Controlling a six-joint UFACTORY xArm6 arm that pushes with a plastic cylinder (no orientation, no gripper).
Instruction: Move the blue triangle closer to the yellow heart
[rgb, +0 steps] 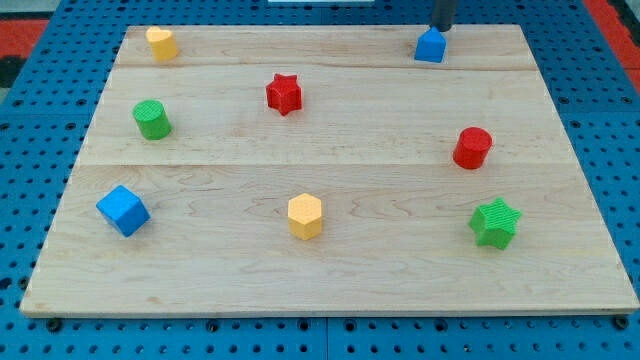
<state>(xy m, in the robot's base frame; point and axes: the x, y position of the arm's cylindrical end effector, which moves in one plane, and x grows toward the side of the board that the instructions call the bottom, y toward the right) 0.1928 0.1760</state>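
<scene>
Blue triangle just below my tip

Single view, high and angled down from the near edge onto the pale wooden board, which fills nearly the whole frame; blue pegboard table rims it.

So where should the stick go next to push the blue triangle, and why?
Probably around to the triangle's right side, then push left. My tip sits just above the blue triangle, near the view's top, while the yellow heart lies far to the view's left.
</scene>
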